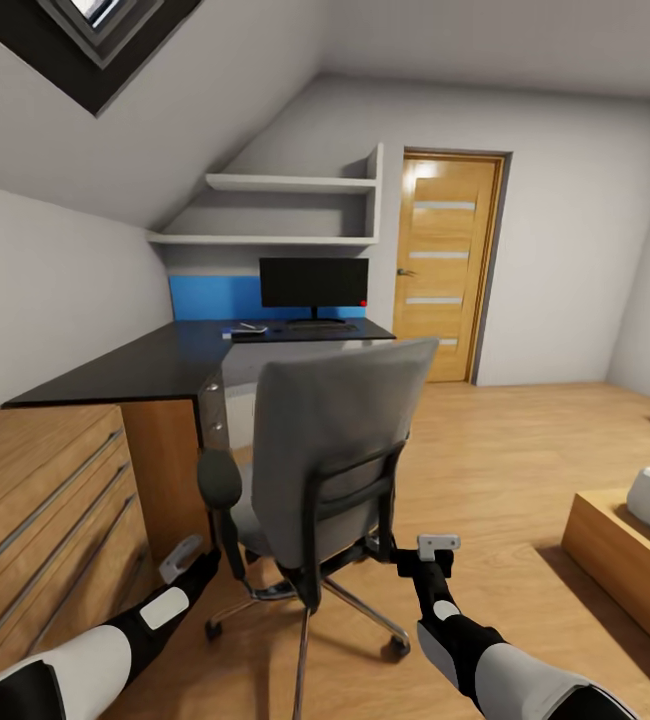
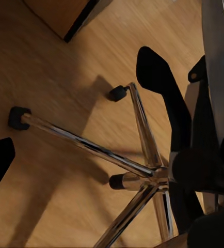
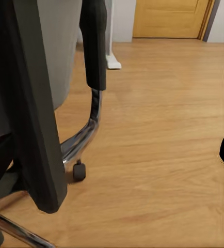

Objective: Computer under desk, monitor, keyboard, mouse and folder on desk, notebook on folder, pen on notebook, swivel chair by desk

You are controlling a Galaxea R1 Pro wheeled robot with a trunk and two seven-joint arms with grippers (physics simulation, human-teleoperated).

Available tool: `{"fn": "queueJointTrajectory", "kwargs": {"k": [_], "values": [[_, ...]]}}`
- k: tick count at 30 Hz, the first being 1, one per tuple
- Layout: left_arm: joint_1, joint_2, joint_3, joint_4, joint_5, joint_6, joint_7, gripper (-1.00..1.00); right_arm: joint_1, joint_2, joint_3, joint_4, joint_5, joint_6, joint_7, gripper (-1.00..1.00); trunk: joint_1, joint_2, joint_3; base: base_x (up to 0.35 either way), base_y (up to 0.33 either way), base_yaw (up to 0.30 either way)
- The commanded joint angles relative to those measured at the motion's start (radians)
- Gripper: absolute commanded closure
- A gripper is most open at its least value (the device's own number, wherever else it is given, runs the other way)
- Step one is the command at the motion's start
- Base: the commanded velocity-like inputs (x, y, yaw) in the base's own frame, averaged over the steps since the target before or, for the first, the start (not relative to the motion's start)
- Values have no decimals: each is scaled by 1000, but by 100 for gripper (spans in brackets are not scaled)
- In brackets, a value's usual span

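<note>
Both grippers sit low behind the chair (image 1: 330,450): the left gripper (image 1: 179,560) just beside its left armrest (image 1: 220,485), the right gripper (image 1: 437,545) near the right side of the backrest frame. Whether either pair of fingers is spread or closed I cannot tell; neither visibly holds anything. The chair stands on the wood floor (image 1: 505,450) with its back toward the robot, facing the desk (image 1: 165,360). On the desk's far end stands the monitor (image 1: 313,282) with the keyboard (image 1: 320,326) before it, and to their left some small flat things, possibly the notebook (image 1: 248,332), too small to tell. A door (image 1: 443,265) is beyond. The left wrist view shows the chrome star base (image 2: 143,170) and castors (image 2: 19,118).
</note>
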State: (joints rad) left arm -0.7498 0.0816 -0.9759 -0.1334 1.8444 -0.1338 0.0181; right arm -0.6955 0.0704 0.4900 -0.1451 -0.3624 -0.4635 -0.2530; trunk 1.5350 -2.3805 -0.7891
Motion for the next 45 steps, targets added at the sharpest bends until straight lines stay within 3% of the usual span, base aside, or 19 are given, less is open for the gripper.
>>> {"fn": "queueJointTrajectory", "kwargs": {"k": [1,17,25,45], "values": [[0,0,-14,-3,10,-4,0,-100,-1,0,9,1,-7,-3,-5,-100,0,0,0,1,0,-169],[0,-1,-27,-3,8,-5,0,-100,-1,0,9,1,-7,-3,-5,-100,0,0,8,25,0,-73],[0,-7,-27,-3,-64,-6,0,-100,1,0,9,1,-7,-3,-5,-100,0,0,8,285,-40,0],[0,-10,-29,-3,-68,-6,0,-100,1,0,9,1,-7,-3,-5,-100,0,0,8,257,-233,0]]}}
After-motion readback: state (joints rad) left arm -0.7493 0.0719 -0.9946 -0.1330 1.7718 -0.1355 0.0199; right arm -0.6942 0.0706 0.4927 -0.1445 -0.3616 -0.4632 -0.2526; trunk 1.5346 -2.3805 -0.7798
